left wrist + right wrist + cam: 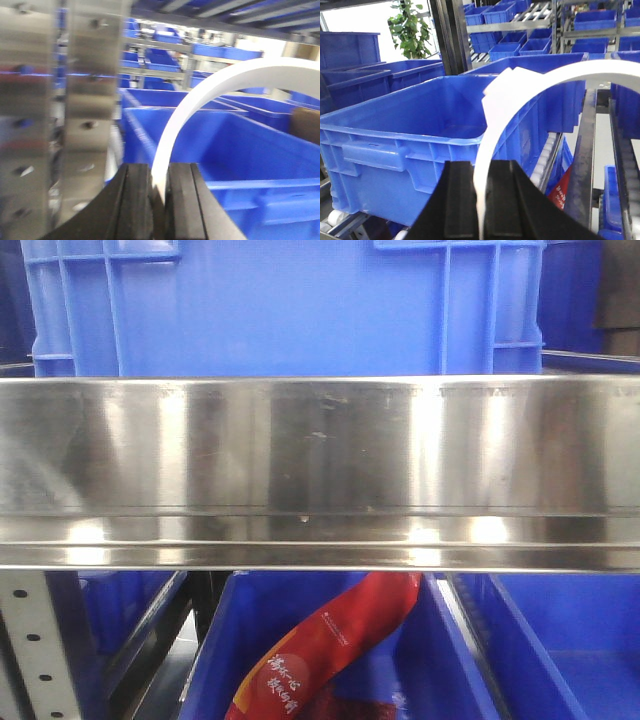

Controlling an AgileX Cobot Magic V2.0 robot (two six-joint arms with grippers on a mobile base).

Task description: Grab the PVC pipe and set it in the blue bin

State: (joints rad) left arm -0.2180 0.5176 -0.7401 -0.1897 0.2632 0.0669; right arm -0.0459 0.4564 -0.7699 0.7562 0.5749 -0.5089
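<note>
My left gripper (160,196) is shut on the thin wall of a white curved PVC pipe (179,120), which arcs up and to the right above a blue bin (240,150). My right gripper (482,200) is shut on a similar white PVC pipe (507,100), whose arc rises to the right beside the right wall of a large open blue bin (420,115). That bin's floor looks bare. The front view shows neither the grippers nor the pipe, only a blue bin (270,310) on the shelf above.
A steel shelf rail (320,470) fills the middle of the front view. Below it a blue bin (440,660) holds a red package (330,640). A perforated steel upright (85,110) stands close on the left. More blue bins (520,47) line the racks behind.
</note>
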